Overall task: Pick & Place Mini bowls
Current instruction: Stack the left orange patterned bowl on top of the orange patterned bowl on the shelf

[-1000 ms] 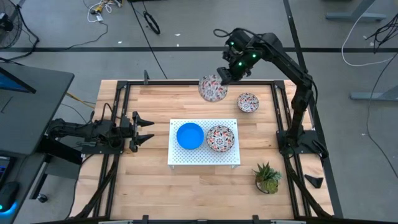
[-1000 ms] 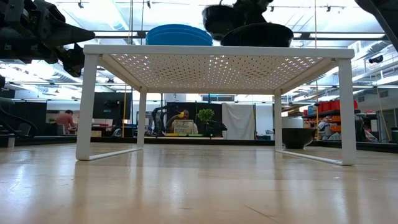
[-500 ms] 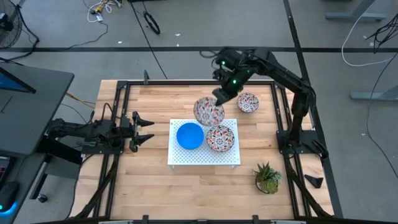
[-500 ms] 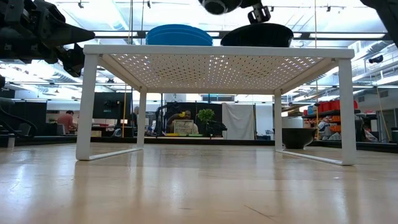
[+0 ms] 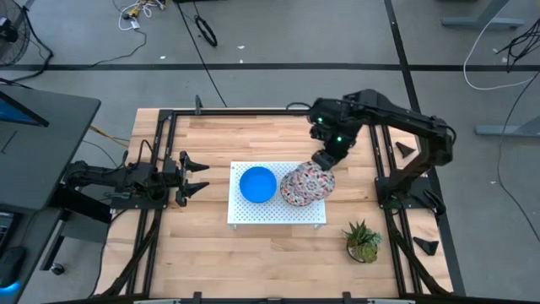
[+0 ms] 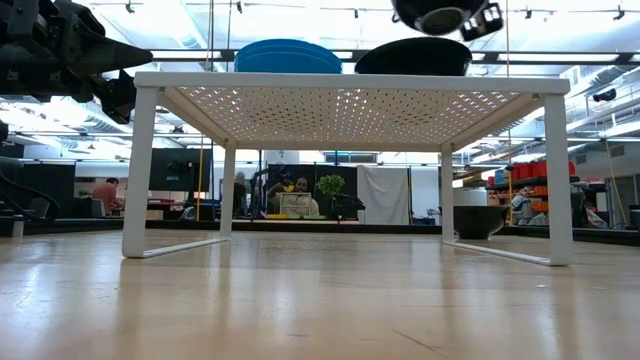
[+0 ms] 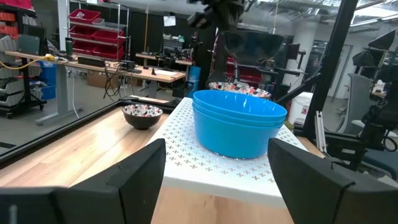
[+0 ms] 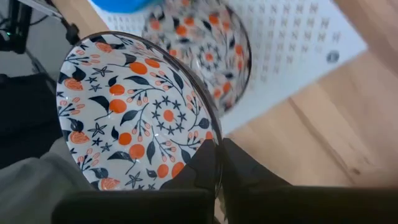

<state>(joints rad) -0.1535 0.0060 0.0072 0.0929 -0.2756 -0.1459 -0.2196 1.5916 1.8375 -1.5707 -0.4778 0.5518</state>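
High view, left to right: the left gripper (image 5: 201, 176) waits low over the left part of the wooden table (image 5: 202, 236), its two fingers spread wide with nothing between them, pointing toward the white perforated board (image 5: 278, 217). The board stands near the middle of the table on thin legs, which the low view shows as a raised shelf (image 6: 350, 85). On its left half sits the blue bowl stack (image 5: 257, 184); the left wrist view shows it as nested blue bowls (image 7: 238, 122), though how many I cannot tell for certain.

To the right of the blue stack, on the board's right half, a floral bowl (image 8: 205, 46) rests on the board, seen in the right wrist view. Above it the right gripper (image 5: 321, 162) holds a second floral bowl (image 5: 305, 186), tilted, its rim pinched between the closed fingers (image 8: 249, 168). In the right wrist view the held bowl (image 8: 134, 115) shows its white inside with red and dark flowers, and the fingers clamp the rim on the near edge. In the low view the held bowl (image 6: 437, 16) hangs clear above the one on the board (image 6: 412, 58), not touching it.

A third floral bowl (image 7: 142, 115) sits on the table beyond the far side of the board, visible in the left wrist view and hidden under the right arm from above. Near the right near corner of the table stands a small green plant (image 5: 363, 240).
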